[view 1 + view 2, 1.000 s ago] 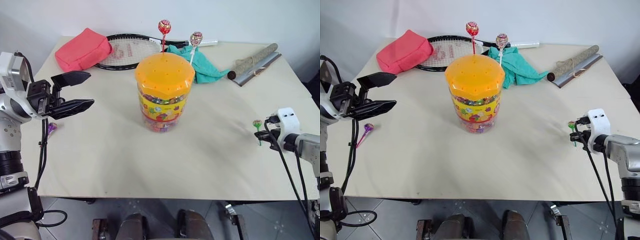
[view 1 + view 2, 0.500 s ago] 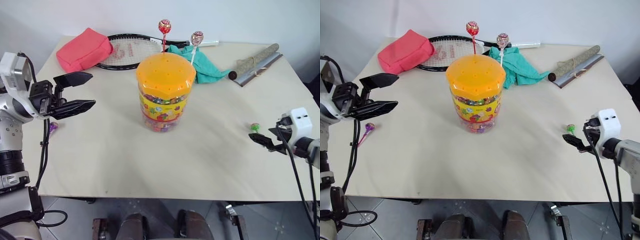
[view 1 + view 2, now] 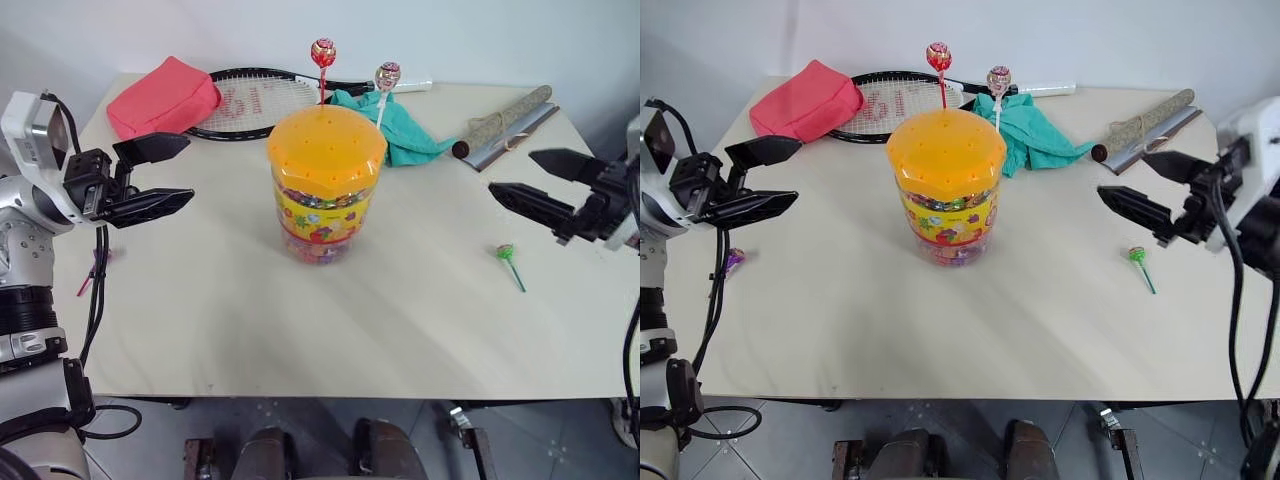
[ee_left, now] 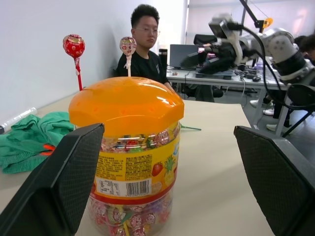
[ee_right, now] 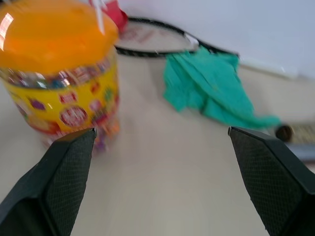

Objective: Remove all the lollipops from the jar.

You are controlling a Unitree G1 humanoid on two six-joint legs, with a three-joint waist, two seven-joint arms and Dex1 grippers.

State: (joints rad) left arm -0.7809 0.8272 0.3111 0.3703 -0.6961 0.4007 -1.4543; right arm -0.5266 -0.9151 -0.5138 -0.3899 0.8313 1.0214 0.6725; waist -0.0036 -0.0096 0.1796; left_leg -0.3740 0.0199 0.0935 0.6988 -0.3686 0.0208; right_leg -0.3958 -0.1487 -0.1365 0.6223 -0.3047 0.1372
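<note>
On the table (image 3: 420,320), head view: we see the jar (image 3: 325,185) mid-table, red lollipop (image 3: 322,54) and pinkish lollipop (image 3: 387,76) in its lid, green lollipop (image 3: 508,256) lying right. Wrist views: left tool (image 4: 162,187) and right tool (image 5: 162,182) both released, empty.

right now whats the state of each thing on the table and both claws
jar: upright, lid on
red lollipop: standing in the lid
pinkish lollipop: standing in the lid
green lollipop: lying on the table, out of the jar
purple lollipop: lying on the table
left claw: open, empty
right claw: open, empty
</note>
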